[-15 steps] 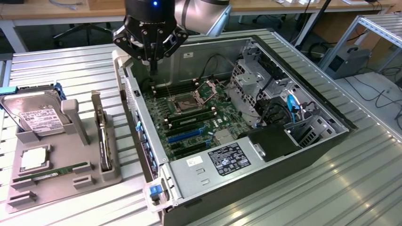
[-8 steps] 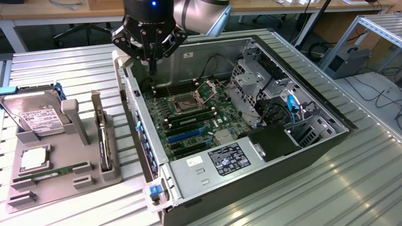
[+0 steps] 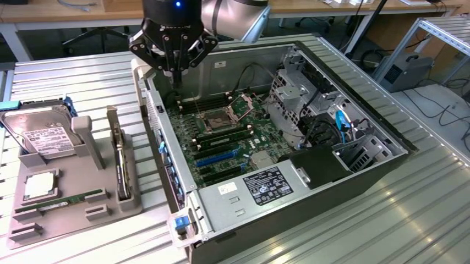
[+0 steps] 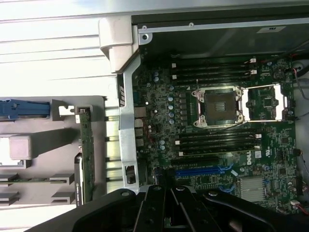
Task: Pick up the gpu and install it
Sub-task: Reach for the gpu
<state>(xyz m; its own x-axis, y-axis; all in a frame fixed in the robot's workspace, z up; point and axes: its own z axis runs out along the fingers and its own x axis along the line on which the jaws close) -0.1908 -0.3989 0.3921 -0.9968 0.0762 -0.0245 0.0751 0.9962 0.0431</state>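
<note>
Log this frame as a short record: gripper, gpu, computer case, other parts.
gripper: shut, holding nothing, above the motherboard
gpu: upright on edge in the grey holder, beside the computer case, not gripped
computer case: open, lying on its side
other parts: hard drive and RAM stick in the same holder

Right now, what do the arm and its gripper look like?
The arm has a rounded silver-grey joint housing, with a black wrist section below it carrying a small blue light. The gripper is black, built of angular linked bars that taper to a narrow tip. The wrist view shows the same glossy black links.
</note>
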